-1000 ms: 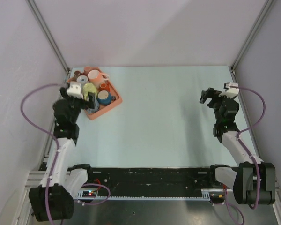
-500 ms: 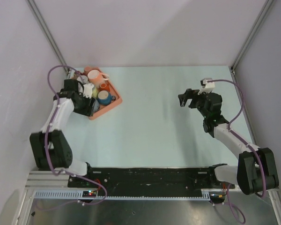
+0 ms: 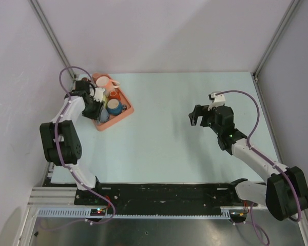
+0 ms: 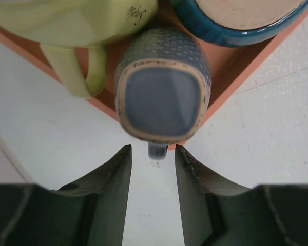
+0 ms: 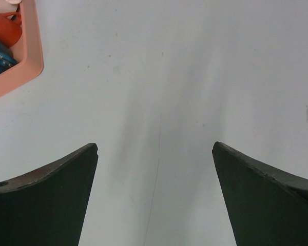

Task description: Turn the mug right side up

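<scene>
Upturned blue mug (image 4: 161, 97), base up, in the orange tray (image 4: 223, 66) corner. The left gripper (image 4: 151, 156) stands half-open astride its handle (image 4: 158, 150) (no contact visible). Centre the handle, then clamp squarely before lifting. The right gripper (image 5: 155, 145) is wide and empty.

Your tray (image 3: 118, 119) sits at the far left of the table (image 3: 185, 154). One mug (image 4: 163, 97) stands in a tray corner, just before your left gripper (image 4: 153, 154). Your right gripper (image 5: 154, 146) is over the table, well right of the tray.
</scene>
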